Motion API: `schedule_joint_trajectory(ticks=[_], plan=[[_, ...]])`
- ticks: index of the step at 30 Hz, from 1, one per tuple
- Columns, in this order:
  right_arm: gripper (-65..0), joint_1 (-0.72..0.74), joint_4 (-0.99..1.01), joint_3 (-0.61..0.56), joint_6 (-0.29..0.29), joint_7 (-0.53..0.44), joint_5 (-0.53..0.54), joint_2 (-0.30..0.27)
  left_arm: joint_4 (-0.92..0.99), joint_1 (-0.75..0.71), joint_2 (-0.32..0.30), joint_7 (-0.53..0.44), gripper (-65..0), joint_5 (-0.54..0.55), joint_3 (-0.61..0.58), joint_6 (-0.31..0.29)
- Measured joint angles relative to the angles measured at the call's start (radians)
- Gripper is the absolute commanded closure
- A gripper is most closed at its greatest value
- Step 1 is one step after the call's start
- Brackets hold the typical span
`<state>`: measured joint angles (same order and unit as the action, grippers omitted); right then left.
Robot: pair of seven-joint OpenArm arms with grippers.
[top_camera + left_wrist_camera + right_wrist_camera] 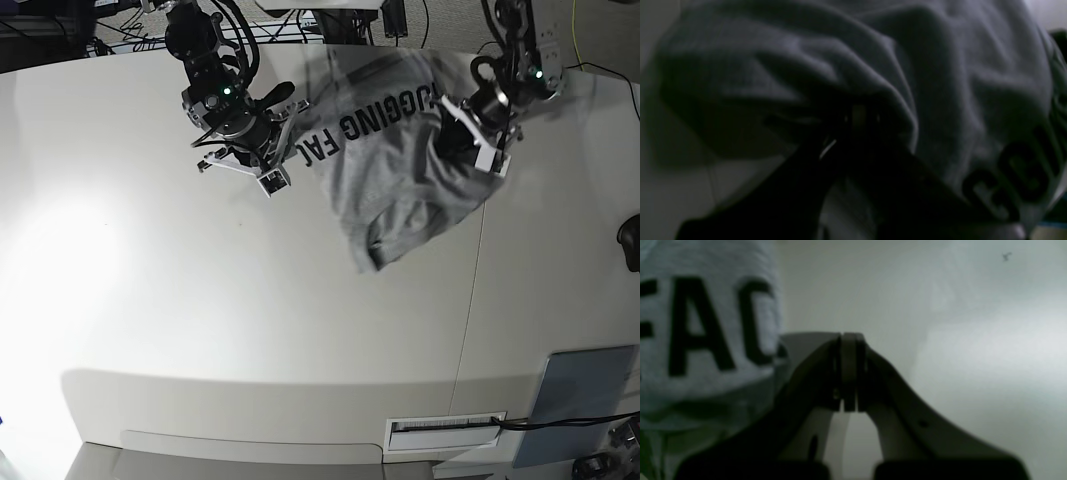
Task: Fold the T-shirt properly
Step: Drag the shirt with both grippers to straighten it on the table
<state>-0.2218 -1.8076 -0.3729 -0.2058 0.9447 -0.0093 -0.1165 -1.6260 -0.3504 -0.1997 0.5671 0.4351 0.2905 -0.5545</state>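
On white table [200, 300], grey T-shirt [400, 170]; blue-grey pad [585, 395] near corner.

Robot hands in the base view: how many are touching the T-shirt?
1. The right hand is shut beside the T-shirt's lettered edge, on the view's left; the left hand clamps bunched fabric on the view's right. The left hand's fingertips are partly hidden by cloth.

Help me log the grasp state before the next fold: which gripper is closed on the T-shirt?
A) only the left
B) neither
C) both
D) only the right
A: in the base view the T-shirt hangs from the left gripper, lettering side showing, and the right wrist view shows the right gripper's jaws shut beside the grey fabric, not on it.
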Motion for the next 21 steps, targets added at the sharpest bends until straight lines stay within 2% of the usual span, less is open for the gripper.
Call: schedule_joint_trajectory(ticks=[6, 11, 14, 19, 21], plan=[[0.0, -0.022, -0.002, 0.000, -0.004, -0.024, 0.000, 0.000, 0.135, 0.185, -0.002, -0.008, -0.9, -0.023, -0.105, 0.001], [0.0, -0.062, -0.012, 0.002, -0.023, -0.045, 0.055, 0.000, 0.252, 0.329, 0.001, 0.001, -0.8, -0.047, -0.146, -0.003], [0.0, -0.076, -0.012, 0.002, -0.023, -0.066, 0.060, 0.000, 0.243, 0.353, -0.015, 0.008, -0.8, -0.050, -0.145, 0.005], [0.0, -0.081, -0.032, 0.021, -0.023, -0.042, 0.049, 0.001, 0.128, 0.322, -0.062, 0.030, -0.8, -0.029, -0.142, 0.007], [0.0, -0.091, -0.060, 0.060, -0.022, -0.018, 0.036, 0.004, 0.059, 0.284, -0.077, 0.033, -0.8, -0.021, -0.128, 0.048]])
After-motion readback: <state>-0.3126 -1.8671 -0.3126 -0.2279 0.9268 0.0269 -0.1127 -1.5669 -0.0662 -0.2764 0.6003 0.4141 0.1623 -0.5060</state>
